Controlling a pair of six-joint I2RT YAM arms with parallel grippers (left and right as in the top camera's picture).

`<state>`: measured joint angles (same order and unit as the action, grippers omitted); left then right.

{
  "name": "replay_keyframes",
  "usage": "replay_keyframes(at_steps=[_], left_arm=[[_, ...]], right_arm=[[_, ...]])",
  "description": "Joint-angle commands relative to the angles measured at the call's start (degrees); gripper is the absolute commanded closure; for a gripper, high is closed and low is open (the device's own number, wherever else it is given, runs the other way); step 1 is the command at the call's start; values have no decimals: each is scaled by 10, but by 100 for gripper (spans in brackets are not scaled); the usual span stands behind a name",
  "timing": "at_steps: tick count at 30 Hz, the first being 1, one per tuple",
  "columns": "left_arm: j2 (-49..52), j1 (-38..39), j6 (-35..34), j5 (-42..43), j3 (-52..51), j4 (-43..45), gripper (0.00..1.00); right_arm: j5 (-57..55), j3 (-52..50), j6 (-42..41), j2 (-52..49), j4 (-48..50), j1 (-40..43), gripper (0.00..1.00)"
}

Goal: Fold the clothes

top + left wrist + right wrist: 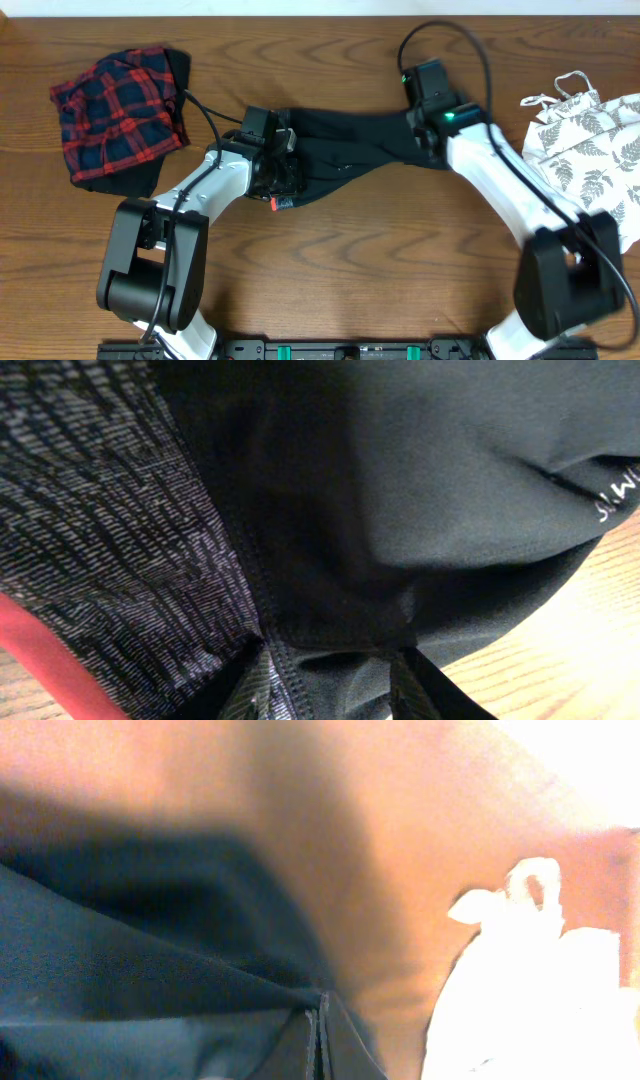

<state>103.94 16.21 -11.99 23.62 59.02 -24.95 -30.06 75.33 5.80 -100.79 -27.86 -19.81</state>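
Black leggings [350, 140] lie stretched across the middle of the table between my two grippers. My left gripper [280, 172] is at their waistband end. In the left wrist view, its jaws [335, 685] are partly open at a bunch of black fabric beside the grey waistband [100, 510] and its red edge [40, 650]. My right gripper [425, 125] is at the opposite end of the leggings [120, 980], and its fingers [320, 1035] are pressed together on the fabric edge. The red-navy plaid piece [115, 115] lies at the far left. A white leaf-print top [590, 140] lies at the right.
The wooden table [380, 260] shows bare in front of the leggings. The white top [540, 1000] sits close to the right of my right gripper. Black cables loop over both arms. A dark garment [130, 175] lies under the plaid piece.
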Motion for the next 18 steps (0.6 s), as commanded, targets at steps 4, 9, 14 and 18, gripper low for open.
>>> replay_keyframes(at_steps=[4,9,14,18], left_arm=[[24,5,0,-2,-7,-3,60],[24,5,0,-2,-7,-7,59],[24,5,1,-2,-7,-10,60],[24,5,1,-3,-7,-13,59]], right_arm=[[-26,5,-11,32,154,27,99],[16,5,-20,-18,213,63,99],[23,5,-22,-94,216,87,53],[23,5,-22,-111,214,96,1]])
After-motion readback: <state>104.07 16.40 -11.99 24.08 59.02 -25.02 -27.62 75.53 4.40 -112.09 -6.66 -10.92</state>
